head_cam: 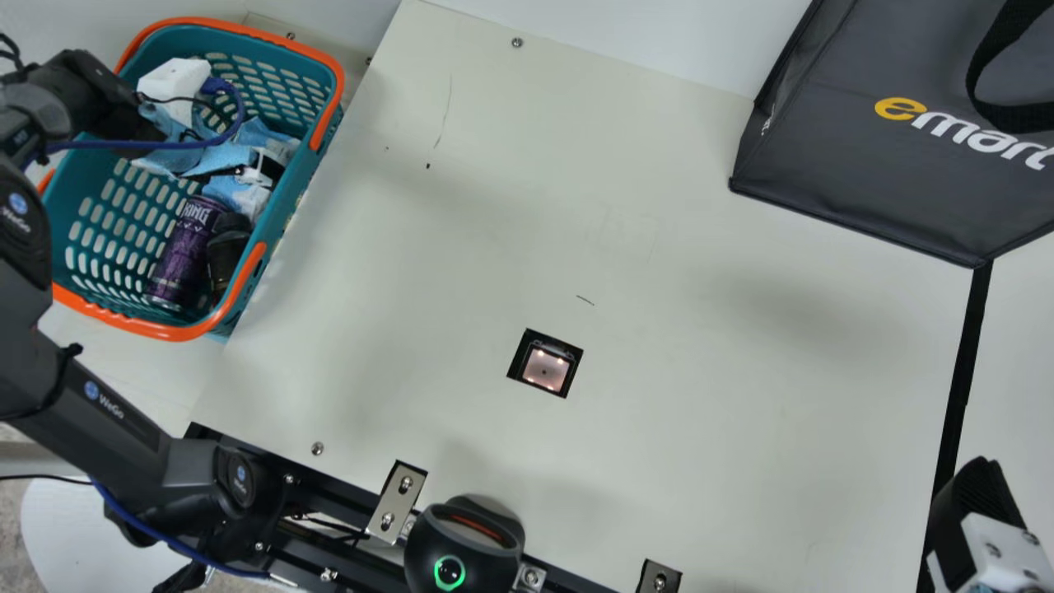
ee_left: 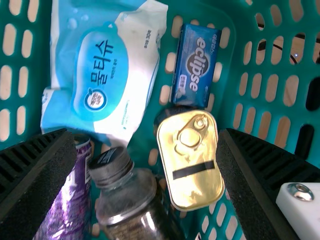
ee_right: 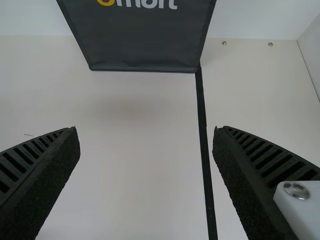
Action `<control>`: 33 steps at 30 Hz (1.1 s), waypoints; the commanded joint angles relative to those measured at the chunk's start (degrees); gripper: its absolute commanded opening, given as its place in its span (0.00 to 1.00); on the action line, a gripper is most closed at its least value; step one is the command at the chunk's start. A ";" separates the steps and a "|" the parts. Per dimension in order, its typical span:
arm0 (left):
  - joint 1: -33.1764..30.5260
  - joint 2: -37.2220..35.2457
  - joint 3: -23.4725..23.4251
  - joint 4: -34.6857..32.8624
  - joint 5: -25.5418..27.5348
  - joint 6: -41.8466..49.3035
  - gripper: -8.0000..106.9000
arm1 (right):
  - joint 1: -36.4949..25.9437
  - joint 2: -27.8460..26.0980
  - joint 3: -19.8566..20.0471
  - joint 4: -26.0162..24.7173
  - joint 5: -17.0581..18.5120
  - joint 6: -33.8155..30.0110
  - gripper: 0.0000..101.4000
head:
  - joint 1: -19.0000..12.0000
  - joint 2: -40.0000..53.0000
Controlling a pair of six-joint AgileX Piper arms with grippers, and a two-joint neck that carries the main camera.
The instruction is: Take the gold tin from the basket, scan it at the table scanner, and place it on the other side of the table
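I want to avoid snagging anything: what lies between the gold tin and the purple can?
In the left wrist view, a dark-capped bottle lies between the gold tin and the purple can.

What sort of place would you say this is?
It looks like a mock store checkout, probably a robot test setup: a teal shopping basket holding packaged goods, a scanner set into the table, and a dark gray shopping bag.

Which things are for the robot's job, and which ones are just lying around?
For the job:
- gold tin
- basket it lies in
- table scanner
- table
- left gripper, open over the tin

Just lying around:
- blue-and-white packet
- small dark-blue pack
- purple can
- bottle
- dark bag
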 commanded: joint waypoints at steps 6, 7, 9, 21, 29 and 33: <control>-1.49 2.21 -0.99 0.12 -1.16 -1.76 0.85 | 0.00 0.00 0.00 0.00 0.00 0.00 0.94 | -1.57 0.14; -1.70 2.55 -1.11 0.15 -1.38 -2.01 0.85 | 0.00 0.00 0.00 0.00 0.00 0.00 0.94 | -1.57 0.14; -2.09 3.19 -1.34 0.20 -1.81 -2.51 0.85 | 0.00 0.00 0.00 0.00 0.00 0.00 0.94 | -1.57 0.14; -3.77 5.52 -1.41 -0.03 -4.13 -5.87 0.85 | 0.00 0.00 0.00 0.00 0.06 0.00 0.94 | -1.57 0.14; -4.17 5.63 -1.53 -0.78 -3.27 -9.44 0.85 | 0.00 0.00 0.00 0.00 0.06 0.00 0.94 | -1.57 0.14; -4.26 6.02 -2.07 -0.60 -2.54 -11.41 0.85 | 0.00 0.00 0.00 0.00 0.06 0.00 0.94 | -1.57 0.14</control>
